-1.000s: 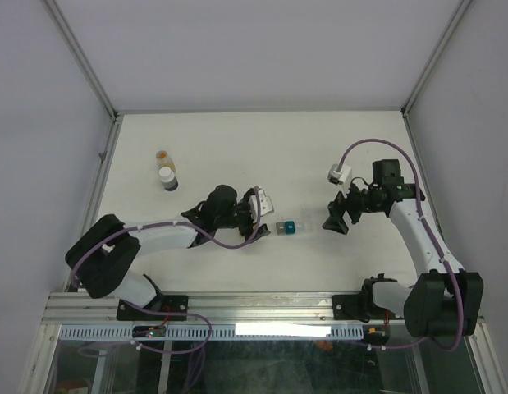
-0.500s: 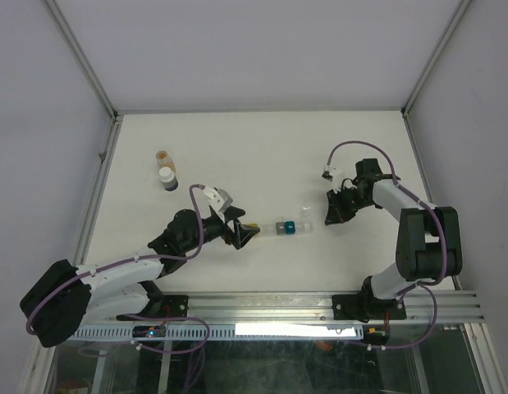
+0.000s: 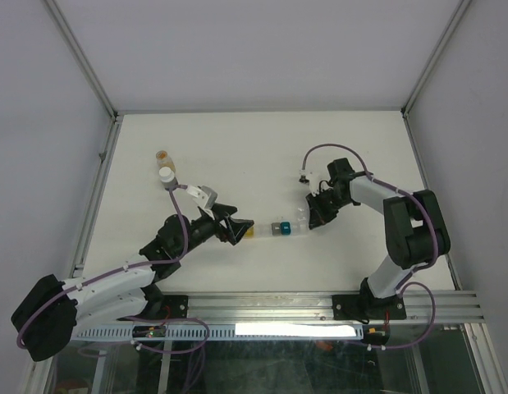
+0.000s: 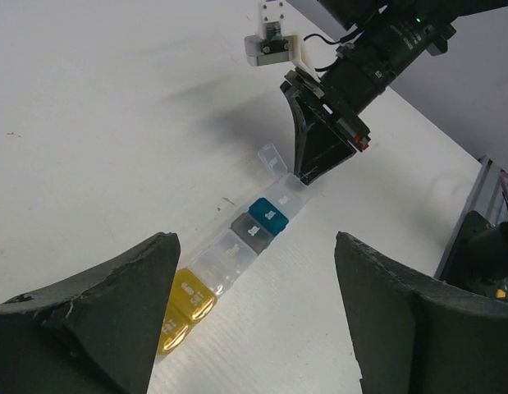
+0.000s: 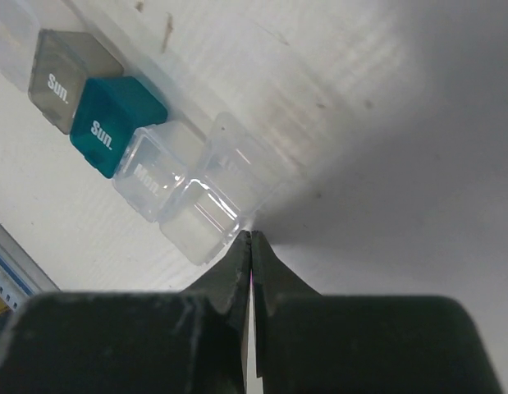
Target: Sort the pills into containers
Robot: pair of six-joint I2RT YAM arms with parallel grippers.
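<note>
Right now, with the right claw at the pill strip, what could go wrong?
The left claw stands open well above the table, not clamping the yellow end of the containers, so a push from the shut right claw at the clear end could slide the strip. That tip also sits beside the open lid and might flip it shut.

Strip of containers [image 5: 114, 123], grey, teal, clear cells; right gripper [image 5: 251, 240], fingers pressed together, just beside clear end cell.
</note>
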